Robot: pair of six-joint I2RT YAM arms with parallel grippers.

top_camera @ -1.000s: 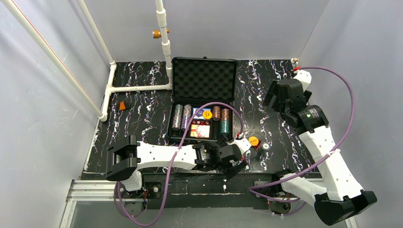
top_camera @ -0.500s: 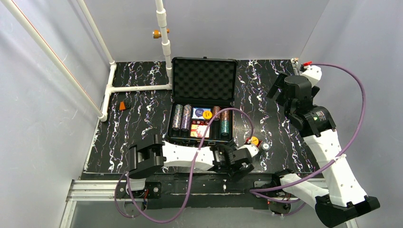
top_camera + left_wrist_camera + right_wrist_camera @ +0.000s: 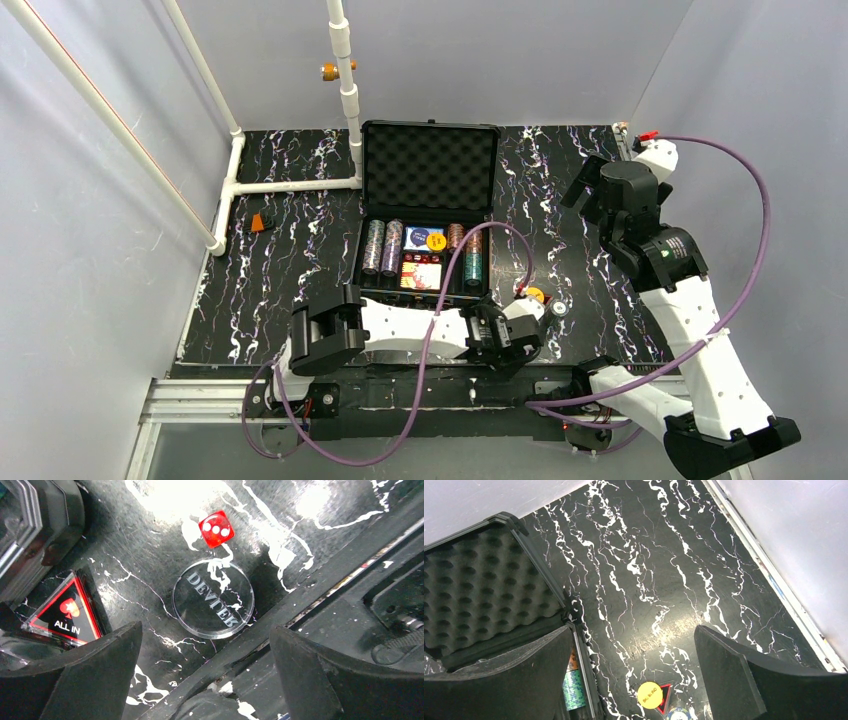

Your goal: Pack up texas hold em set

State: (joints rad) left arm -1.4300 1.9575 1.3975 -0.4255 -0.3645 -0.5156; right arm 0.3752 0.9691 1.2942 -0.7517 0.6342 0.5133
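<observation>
Bright and even from overhead in the top view, soft short shadows on the table point(image 3: 290, 250). Harsh white glare on its gloss in the left wrist view, marbling washed out there; crisp on the clear disc point(image 3: 213, 599), dark and soft on the near fingers point(image 3: 75, 680). Milder in the right wrist view, foam lining point(image 3: 479, 590) sharp

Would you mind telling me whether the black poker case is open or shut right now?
Open: the case has its foam-lined lid swung back, and chip rows show inside.
</observation>
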